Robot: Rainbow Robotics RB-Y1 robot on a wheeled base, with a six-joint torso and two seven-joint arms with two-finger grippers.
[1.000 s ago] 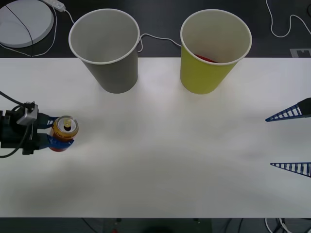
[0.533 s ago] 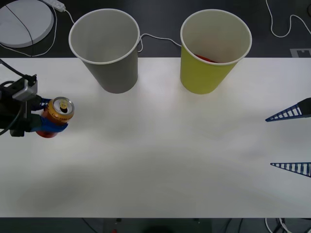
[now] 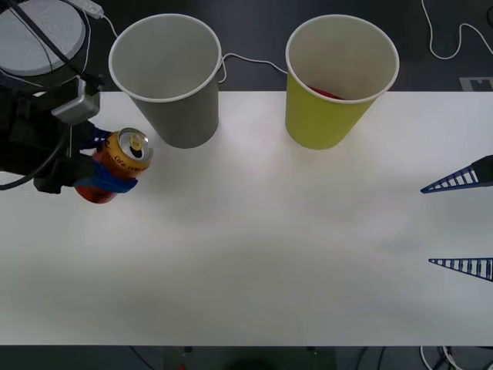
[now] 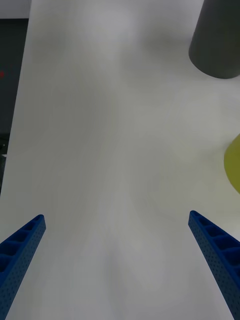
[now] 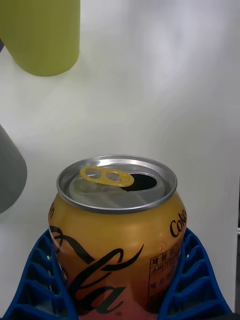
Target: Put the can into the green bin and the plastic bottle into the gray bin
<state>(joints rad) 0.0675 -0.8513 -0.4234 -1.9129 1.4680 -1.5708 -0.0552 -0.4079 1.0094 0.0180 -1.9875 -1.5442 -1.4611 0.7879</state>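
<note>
Can (image 3: 119,163) first: it sits clamped between the blue ribbed fingers of the left gripper (image 3: 104,177), lifted off the white table (image 3: 254,247) and tilted so its gold top and pull tab lean toward the gray bin (image 3: 168,77). In the left wrist view the can (image 5: 117,235) has an open mouth beside the tab, and the finger pads (image 5: 42,280) wrap both of its sides low on the body. Taking the gray bin as the landmark, the can hangs just beside its lower wall, on the side away from the green bin (image 3: 339,81); whether it touches that wall I cannot tell. The green bin stands well beyond the gray bin, upright, with something red lying inside it. The step in hand looks like the carry: the can is gripped and raised, but not yet brought to its target. The next move, as I judge it, calls for lifting higher than the gray bin's white rim, or passing in front of it, then travelling on to a spot above the green bin's mouth before letting go; a low sideways sweep risks knocking the gray bin over. The right gripper (image 3: 462,223) waits far past the green bin at the table's edge, its fingers spread wide and holding nothing.
</note>
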